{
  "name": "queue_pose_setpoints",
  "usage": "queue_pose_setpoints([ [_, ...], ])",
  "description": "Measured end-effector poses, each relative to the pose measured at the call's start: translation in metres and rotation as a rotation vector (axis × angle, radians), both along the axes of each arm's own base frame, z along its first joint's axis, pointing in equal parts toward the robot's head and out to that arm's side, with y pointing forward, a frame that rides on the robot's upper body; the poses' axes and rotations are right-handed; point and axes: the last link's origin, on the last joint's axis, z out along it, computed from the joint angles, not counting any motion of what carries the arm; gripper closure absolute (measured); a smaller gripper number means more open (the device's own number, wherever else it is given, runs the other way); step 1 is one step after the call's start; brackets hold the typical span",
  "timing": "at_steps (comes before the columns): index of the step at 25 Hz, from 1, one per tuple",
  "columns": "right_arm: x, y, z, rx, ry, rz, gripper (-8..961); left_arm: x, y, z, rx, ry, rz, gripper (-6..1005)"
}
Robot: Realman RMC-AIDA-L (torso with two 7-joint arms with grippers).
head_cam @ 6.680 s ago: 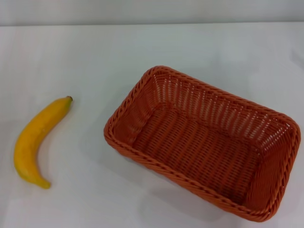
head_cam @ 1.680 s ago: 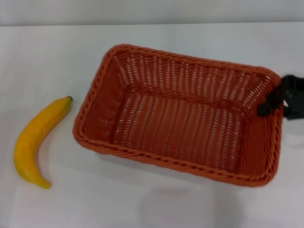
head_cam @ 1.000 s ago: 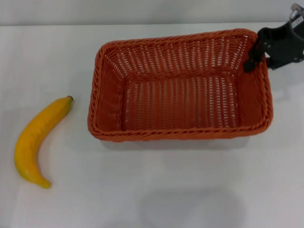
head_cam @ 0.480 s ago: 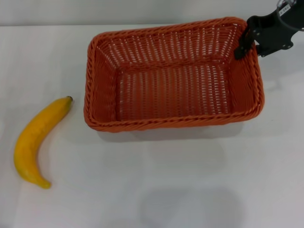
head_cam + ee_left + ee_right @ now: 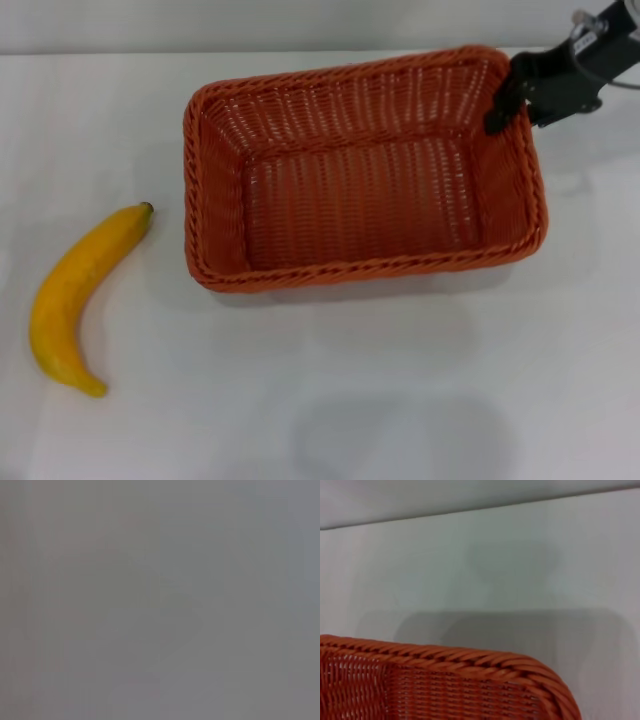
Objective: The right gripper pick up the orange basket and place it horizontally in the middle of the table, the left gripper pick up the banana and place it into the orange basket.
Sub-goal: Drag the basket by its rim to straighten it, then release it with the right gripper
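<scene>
The orange basket (image 5: 365, 268) lies lengthwise across the middle of the white table (image 5: 400, 400), its long sides nearly level with the table's front edge. My right gripper (image 5: 508, 100) is at the basket's far right corner, shut on the braided rim with one finger inside the wall. The right wrist view shows that rim (image 5: 450, 660) close up, with bare table beyond it. The yellow banana (image 5: 75, 290) rests on the table at the front left, well apart from the basket, its stem tip pointing away from me. My left gripper is out of view.
The back edge of the table (image 5: 300, 50) meets a grey wall behind the basket. The left wrist view shows only a flat grey surface.
The basket was carried from the front right toward the middle and turned level. In the last half second it shifted slightly toward me with the right gripper still on its corner. The banana stayed put.
</scene>
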Motion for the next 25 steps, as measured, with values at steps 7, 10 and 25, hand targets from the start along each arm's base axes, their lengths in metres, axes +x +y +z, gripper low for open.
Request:
queue_pose_setpoints([
  [7, 0.013, -0.004, -0.003, -0.002, 0.027, -0.02, 770, 0.002, 0.003, -0.001, -0.002, 0.009, 0.0, 177],
  [10, 0.013, -0.005, -0.003, -0.01, 0.038, 0.007, 749, 0.002, 0.005, -0.002, -0.005, 0.008, 0.003, 178],
  [25, 0.024, -0.002, 0.009, 0.028, -0.003, 0.007, 352, 0.002, 0.006, -0.003, -0.009, 0.004, 0.008, 180],
])
